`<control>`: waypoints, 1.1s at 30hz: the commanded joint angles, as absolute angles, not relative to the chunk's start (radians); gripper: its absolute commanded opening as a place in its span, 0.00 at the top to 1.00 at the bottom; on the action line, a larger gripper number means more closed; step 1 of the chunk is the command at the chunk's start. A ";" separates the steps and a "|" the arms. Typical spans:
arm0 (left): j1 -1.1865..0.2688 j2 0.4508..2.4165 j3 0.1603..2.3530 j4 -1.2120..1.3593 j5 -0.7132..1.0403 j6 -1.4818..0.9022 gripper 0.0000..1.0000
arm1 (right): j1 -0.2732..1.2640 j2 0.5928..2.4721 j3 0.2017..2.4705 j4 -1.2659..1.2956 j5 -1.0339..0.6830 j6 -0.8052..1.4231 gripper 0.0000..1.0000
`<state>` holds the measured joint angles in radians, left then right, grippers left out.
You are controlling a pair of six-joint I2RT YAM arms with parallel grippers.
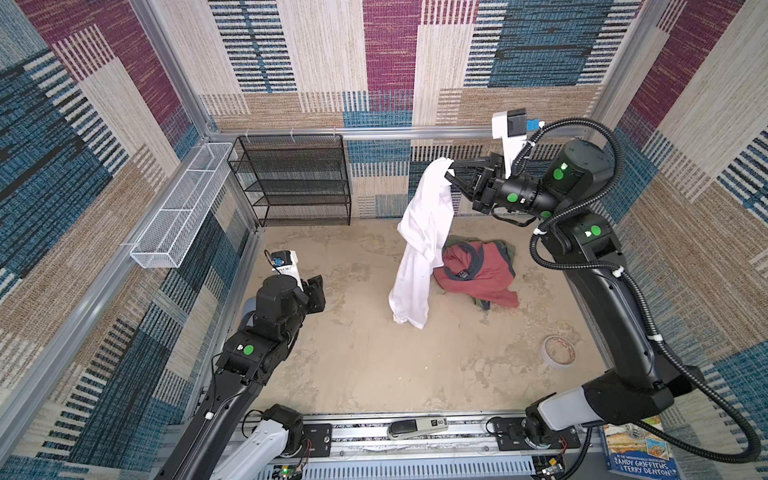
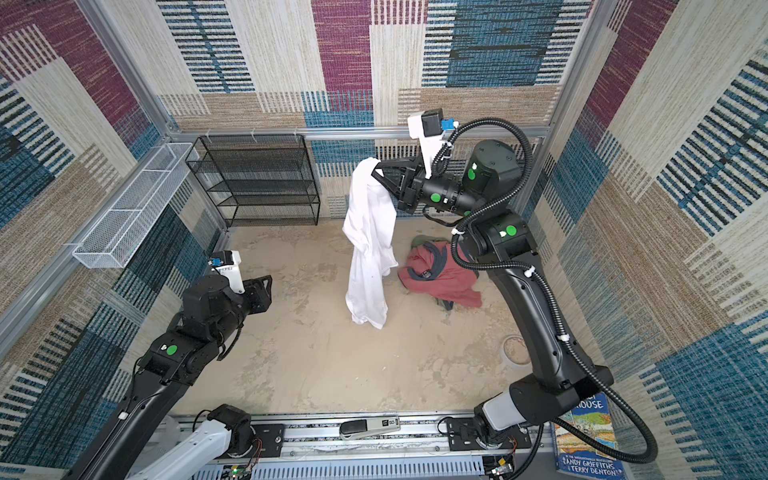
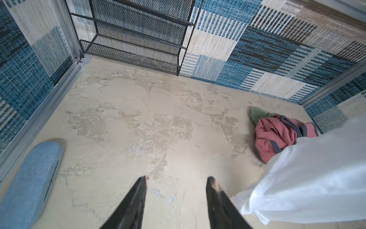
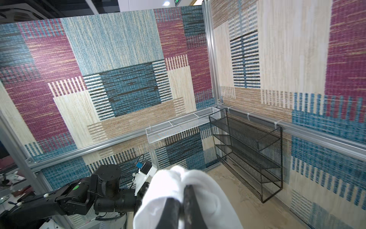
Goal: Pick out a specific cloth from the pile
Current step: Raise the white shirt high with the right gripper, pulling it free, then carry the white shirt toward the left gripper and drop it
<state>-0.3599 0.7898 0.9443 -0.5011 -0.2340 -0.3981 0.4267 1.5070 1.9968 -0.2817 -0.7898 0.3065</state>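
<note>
As it hangs, cloth (image 1: 419,249): top clamped in right tool (image 1: 449,171), frame centre.
Left tool (image 3: 177,179): half-spread, empty.
Pile (image 1: 478,270): worktop (image 1: 374,365), right of centre.

Plain white cloth (image 1: 419,249), pile (image 1: 478,270) salmon-red with grey-blue trim and olive-green, mottled beige desk (image 1: 374,353), black mesh rack (image 1: 291,178), white mesh basket (image 1: 178,216), walls (image 1: 390,41) patchworked blue, magenta, cream and tan stripes, blue-covered book (image 1: 636,453).
</note>
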 commanded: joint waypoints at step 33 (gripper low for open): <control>-0.359 0.732 1.043 -0.705 -0.368 -0.374 0.48 | 0.771 2.070 2.008 -0.244 -0.605 0.211 0.94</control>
<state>-0.3599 0.7269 1.0370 -0.6952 -0.3584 -0.3920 0.7605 2.0457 2.0090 -0.2749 -0.6685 0.2333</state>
